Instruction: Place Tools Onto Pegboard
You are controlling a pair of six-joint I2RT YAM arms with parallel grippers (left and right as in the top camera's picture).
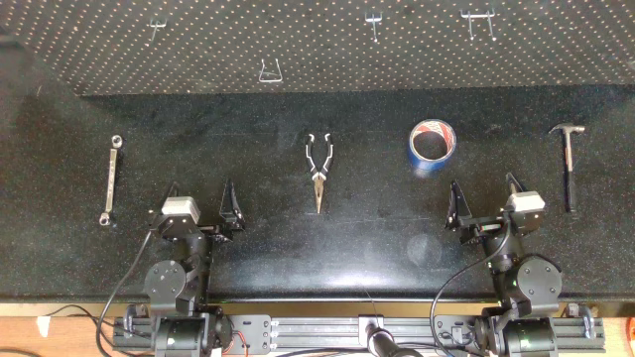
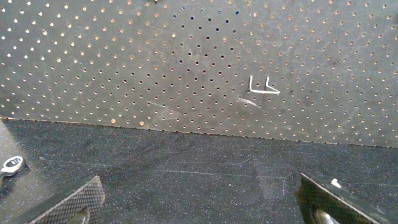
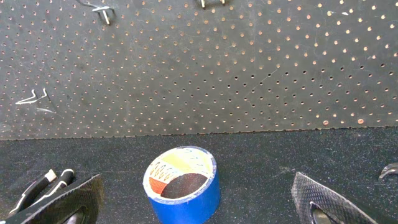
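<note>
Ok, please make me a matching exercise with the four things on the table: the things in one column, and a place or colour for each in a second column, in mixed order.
1 wrench
2 pliers
3 tape roll
4 hammer

A far right end of the table
B blue on the outside
C far left end of the table
D middle of the table

Pairs: 1-C, 2-D, 3-B, 4-A

We count four items on the worktop point(image 1: 248, 129): one wrench point(image 1: 110, 178), one pair of pliers point(image 1: 318, 171), one roll of blue tape point(image 1: 433, 146) and one hammer point(image 1: 569, 164). On the one pegboard point(image 1: 298, 45) we count four wire hooks point(image 1: 270, 71). We count two hands, the left hand point(image 1: 199, 192) and the right hand point(image 1: 484, 188).
</note>
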